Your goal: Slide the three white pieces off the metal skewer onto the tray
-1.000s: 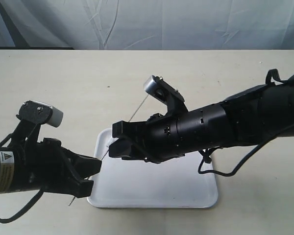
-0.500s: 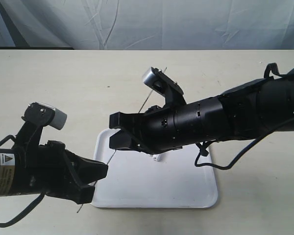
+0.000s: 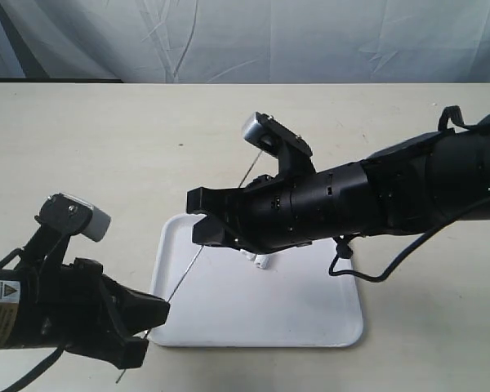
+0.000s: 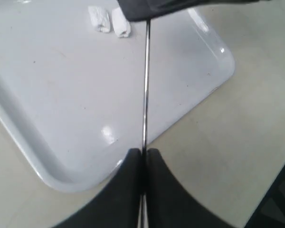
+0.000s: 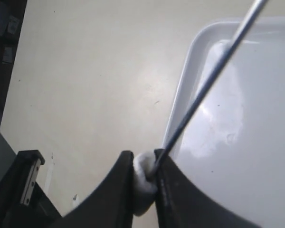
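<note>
Exterior: left gripper (image 3: 153, 329) clamped on metal skewer (image 3: 178, 284) at its near-left end; rod runs far-right through right gripper (image 3: 198, 222), above tray (image 3: 294, 310). Left wrist: two white pieces (image 4: 99, 19) lie loose on tray. Right wrist: jaws pinch third piece (image 5: 143, 179), apparently threaded on rod. Free tip lies far-right of it, so strip along that axis.

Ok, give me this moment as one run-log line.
left gripper: shut on thin grey metal skewer | right gripper: shut on one soft white piece | two other white pieces: on white rectangular tray
</note>
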Robot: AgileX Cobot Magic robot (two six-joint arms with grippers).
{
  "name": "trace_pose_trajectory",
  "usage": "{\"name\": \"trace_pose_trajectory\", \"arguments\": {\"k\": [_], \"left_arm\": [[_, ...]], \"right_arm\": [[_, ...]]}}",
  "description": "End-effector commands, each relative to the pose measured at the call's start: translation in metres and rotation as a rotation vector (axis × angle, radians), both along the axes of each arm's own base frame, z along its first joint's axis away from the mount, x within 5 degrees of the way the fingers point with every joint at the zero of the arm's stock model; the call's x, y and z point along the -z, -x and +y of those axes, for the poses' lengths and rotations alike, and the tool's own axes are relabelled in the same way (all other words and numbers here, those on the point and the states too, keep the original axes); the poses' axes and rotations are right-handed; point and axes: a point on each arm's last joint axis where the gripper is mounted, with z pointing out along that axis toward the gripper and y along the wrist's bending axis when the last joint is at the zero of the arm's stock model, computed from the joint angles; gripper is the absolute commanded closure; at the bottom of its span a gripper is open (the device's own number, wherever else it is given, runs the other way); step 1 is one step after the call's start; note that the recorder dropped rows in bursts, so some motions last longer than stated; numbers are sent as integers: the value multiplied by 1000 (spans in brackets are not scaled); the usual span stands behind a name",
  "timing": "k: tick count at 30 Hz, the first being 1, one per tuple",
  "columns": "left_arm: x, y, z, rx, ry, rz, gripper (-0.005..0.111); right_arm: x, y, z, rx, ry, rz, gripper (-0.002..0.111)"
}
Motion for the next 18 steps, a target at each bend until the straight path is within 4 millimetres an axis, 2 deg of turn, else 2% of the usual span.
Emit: {"name": "trace_pose_trajectory", "arguments": {"k": [1, 9, 18], "left_arm": [[13, 12, 6, 15, -32, 49, 107], [34, 32, 20, -14, -77, 141, 107], [42, 47, 30, -47, -76, 186, 107]], "right_arm": [[3, -10, -9, 85, 91, -59, 96], [0, -20, -12, 152, 139, -103, 96], [-14, -36, -11, 233, 163, -180, 96]]}}
